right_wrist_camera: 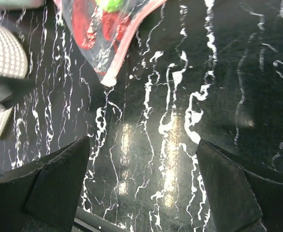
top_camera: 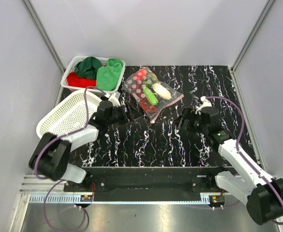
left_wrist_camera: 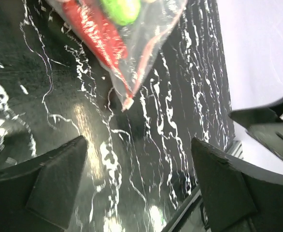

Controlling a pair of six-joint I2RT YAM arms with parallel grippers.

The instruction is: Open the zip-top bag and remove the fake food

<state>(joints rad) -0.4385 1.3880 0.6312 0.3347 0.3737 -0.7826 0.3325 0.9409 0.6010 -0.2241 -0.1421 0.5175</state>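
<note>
We see the zip-top bag (top_camera: 166, 102), clear and floppy, lying flat at the far middle of the table (top_camera: 146, 145), pink zip strip along its near-right edge, the fake food (top_camera: 151, 93) inside it, red berries (top_camera: 140, 75), white radish (top_camera: 162, 91), green vegetable (top_camera: 150, 96)

Clear zip-top bag (left_wrist_camera: 132, 53) on marbled table (left_wrist_camera: 180, 121), pincer (left_wrist_camera: 139, 145) spread wide

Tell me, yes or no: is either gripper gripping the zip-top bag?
No: the zip-top bag lies on the table, apart from both the open left gripper and the open right gripper.
</note>
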